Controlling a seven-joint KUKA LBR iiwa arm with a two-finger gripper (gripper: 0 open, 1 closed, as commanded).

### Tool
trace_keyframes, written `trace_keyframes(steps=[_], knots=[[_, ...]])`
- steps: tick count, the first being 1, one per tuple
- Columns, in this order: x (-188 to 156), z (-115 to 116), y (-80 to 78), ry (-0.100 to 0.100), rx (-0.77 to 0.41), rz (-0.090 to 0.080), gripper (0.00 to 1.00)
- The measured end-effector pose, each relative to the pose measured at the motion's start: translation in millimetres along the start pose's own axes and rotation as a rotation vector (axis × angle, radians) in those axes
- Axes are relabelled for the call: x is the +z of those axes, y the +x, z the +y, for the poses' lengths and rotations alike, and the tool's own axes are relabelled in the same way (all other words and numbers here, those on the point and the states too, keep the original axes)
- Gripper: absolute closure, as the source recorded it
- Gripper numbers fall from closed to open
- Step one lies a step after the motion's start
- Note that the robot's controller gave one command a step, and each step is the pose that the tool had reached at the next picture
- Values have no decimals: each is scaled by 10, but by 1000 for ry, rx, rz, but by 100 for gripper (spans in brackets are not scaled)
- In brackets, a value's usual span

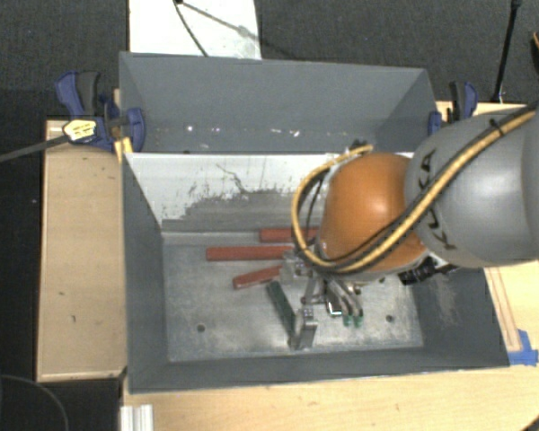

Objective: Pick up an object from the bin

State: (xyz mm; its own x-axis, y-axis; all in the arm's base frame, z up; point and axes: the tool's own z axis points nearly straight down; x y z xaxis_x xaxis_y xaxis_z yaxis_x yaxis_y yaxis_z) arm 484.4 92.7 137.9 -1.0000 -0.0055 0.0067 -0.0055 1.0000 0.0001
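Hand (331,305) low in bin (145,285), beside dark grey bar (281,302); red sticks (245,253) near

Left of the pincer (331,308), passage is blocked by a dark bar (281,305) and red sticks (242,253); farther left, the bin floor (198,311) is left bare.

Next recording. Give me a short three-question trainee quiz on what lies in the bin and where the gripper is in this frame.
1. True or false: the gripper hangs at the far left corner of the bin.
2. How many reddish-brown sticks can be seen on the bin floor?
3. Which lies closest to the gripper?
A. the dark slanted bar
B. the uppermost stick
C. the left wall

Key
1. False: it is low over the floor, somewhat right of the middle.
2. Three, all to the left of the gripper.
3. A.
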Motion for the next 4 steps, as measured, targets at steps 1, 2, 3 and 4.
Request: trace_keyframes(steps=[1,2,3,4], knots=[[708,21,-500,-2,30,-9,0],[647,22,-518,-3,36,-17,100],[455,150,-463,-1,-92,-13,100],[460,146,-460,-1,-88,-12,0]])
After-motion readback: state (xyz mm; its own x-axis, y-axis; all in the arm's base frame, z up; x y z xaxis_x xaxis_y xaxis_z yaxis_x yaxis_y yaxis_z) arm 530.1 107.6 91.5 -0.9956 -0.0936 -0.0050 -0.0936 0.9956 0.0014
